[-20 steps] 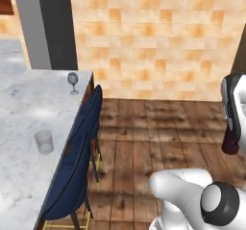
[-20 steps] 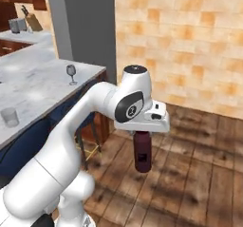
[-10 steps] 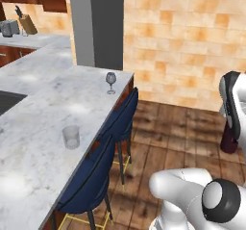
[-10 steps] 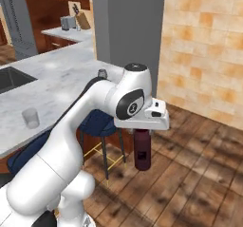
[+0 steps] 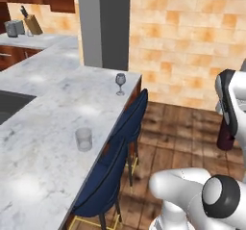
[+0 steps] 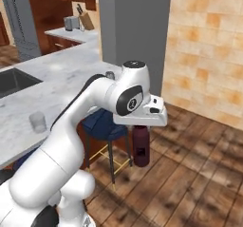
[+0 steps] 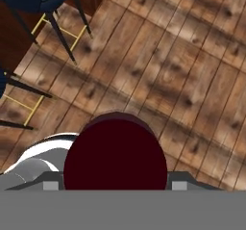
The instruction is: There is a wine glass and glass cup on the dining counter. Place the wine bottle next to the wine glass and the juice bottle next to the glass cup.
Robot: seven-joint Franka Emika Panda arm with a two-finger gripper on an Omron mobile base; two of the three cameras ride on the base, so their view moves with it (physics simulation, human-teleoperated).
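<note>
one wine bottle [image 6: 141,146] hangs clamped in the gripper [image 6: 141,126] over floor; keep it upright approaching the wine glass [image 5: 120,83].

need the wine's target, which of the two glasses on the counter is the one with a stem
The wine glass, standing near the far corner of the dining counter, has a thin stem and flat foot. The glass cup, closer along the counter edge, is a plain straight-sided tumbler.

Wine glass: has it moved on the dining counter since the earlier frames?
No. The wine glass stands at the same corner of the dining counter; only the camera shifted.
</note>
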